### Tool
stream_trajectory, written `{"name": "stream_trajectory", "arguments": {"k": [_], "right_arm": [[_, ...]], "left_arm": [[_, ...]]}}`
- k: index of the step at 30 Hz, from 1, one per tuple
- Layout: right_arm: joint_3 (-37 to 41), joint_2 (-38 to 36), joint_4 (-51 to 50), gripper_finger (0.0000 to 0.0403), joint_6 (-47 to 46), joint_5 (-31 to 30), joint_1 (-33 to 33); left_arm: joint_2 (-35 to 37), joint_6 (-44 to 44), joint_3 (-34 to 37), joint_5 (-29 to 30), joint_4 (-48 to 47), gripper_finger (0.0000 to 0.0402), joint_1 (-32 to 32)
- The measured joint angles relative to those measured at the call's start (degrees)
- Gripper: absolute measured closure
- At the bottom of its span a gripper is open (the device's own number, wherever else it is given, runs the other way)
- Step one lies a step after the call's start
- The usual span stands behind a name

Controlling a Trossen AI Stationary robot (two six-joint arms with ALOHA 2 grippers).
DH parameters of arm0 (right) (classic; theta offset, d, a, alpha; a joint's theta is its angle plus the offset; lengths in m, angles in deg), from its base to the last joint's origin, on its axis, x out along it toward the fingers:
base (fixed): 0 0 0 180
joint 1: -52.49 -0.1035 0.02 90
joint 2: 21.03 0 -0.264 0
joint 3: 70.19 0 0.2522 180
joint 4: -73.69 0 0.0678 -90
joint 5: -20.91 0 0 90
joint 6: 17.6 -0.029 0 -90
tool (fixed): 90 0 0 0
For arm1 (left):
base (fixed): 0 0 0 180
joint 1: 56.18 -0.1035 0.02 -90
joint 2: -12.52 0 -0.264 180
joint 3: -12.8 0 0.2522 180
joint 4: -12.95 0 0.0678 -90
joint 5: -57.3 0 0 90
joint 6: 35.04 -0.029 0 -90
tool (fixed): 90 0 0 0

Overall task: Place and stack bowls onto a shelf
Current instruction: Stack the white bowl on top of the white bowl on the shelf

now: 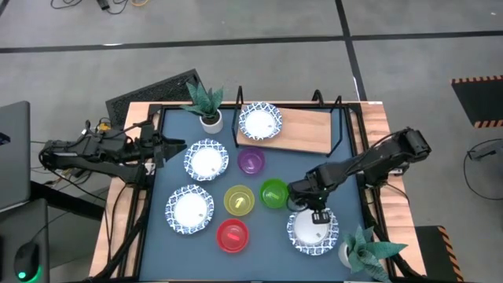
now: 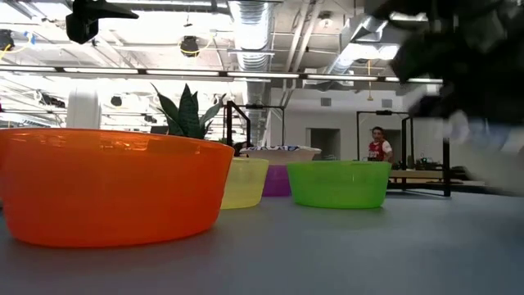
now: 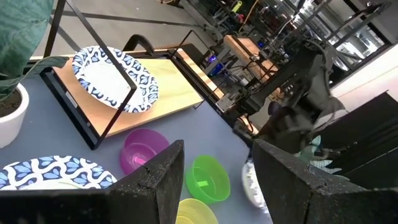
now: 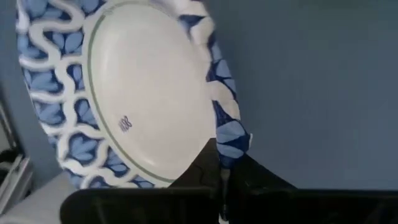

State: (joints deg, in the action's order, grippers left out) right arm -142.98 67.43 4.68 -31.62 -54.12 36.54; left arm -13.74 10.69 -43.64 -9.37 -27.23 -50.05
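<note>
One patterned bowl (image 4: 134, 93), rim apparently pinched by right gripper (image 4: 224, 163)

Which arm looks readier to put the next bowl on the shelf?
The right. Its gripper is shut on the rim of a blue-patterned bowl at the near right, with the shelf directly beyond. The left gripper waits open at the table's left edge, holding nothing.

Both arms are dark, near-black, built of chunky jointed segments. The left arm (image 1: 94, 149) carries loose cables and small yellow-orange fittings behind its fingers. Its fingers (image 3: 158, 183) are broad, matte black slabs with a grainy surface. The right arm (image 1: 369, 161) ends in fingers (image 4: 205, 171) of the same black.
</note>
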Motion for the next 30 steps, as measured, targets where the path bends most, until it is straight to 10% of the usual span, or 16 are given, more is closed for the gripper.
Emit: {"name": "stream_trajectory", "arguments": {"k": [11, 21, 30], "right_arm": [[-20.83, -8.48, -10.94, 0.0381, 4.68, -7.72, 17.87], [-42.03, 3.92, -5.86, 0.0381, -4.35, -17.78, 41.61], [-49.09, 19.54, -8.77, 0.0381, -4.74, 5.22, 56.7]], "left_arm": [[0.0, -0.02, 0.0, 0.0, -0.31, 0.0227, 0.01], [0.0, 0.53, 0.0, -0.02, -0.31, 0.0227, 0.0], [0.0, 0.83, 0.0, -0.02, -0.31, 0.0227, 0.0]]}}
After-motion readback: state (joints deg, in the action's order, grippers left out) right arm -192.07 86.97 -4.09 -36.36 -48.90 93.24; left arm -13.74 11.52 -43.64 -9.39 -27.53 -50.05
